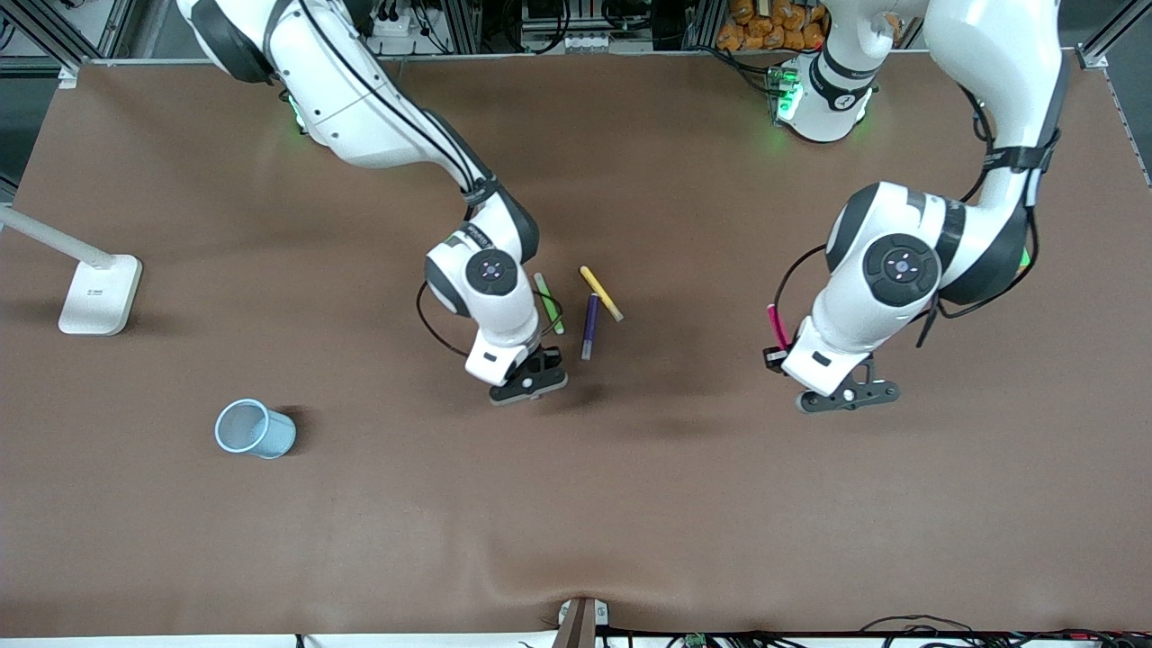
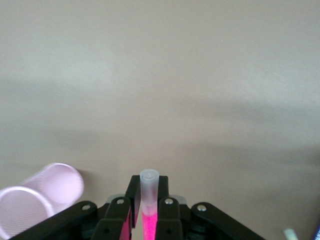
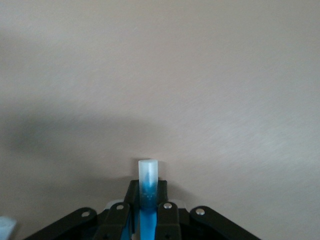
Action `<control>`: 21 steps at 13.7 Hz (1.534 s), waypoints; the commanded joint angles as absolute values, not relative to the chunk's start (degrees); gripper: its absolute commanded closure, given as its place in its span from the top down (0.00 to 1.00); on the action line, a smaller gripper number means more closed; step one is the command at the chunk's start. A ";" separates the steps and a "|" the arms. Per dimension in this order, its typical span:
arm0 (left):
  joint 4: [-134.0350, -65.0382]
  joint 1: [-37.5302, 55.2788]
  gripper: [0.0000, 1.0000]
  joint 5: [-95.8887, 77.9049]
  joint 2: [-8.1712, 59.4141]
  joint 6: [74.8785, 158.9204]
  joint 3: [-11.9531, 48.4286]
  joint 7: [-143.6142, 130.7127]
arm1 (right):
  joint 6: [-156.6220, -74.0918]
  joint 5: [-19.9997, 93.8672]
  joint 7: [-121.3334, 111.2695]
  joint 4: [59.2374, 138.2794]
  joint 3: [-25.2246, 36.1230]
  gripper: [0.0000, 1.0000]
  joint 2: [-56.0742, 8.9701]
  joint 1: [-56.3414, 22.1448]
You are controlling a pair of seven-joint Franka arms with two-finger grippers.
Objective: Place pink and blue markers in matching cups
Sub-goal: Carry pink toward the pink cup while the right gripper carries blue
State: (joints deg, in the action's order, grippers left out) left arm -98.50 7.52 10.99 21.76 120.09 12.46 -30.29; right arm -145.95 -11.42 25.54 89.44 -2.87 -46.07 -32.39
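**A robotics lab, seen from my console**

I'm looking into a research lab, not a home or shop. The wide brown-covered bench point(image 1: 576, 504) is framed by aluminium extrusion rails point(image 1: 540, 27) along the robots' edge, with a white power strip and loose black cables point(image 1: 396, 22) tucked among them. Two white robot arm bases glow with green status lights point(image 1: 785, 94). A white camera stand with a flat foot point(image 1: 99, 292) sits toward the right arm's end.

The pink cup point(image 2: 35, 202) is blurred and cut off at the lower left of the left wrist frame. In the front frame, the right arm hides part of the green marker point(image 1: 549, 304), and the blue marker point(image 3: 147, 200) is hidden entirely there.
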 commanded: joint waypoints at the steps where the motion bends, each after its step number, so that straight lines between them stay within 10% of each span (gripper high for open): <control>1: -101.24 6.24 0.00 17.72 17.67 118.48 12.74 -29.80 | -143.27 -12.48 20.33 89.21 -3.87 0.00 -44.48 -29.63; 21: -123.30 -4.66 0.00 38.41 9.93 138.25 13.88 -36.11 | -104.06 -23.62 -39.11 80.68 -2.81 0.00 -35.07 -11.07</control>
State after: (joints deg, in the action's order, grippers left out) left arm -120.26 -4.39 36.76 12.13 137.10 13.34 -33.12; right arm -105.58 -19.59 -37.36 81.55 -2.54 -34.87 -11.13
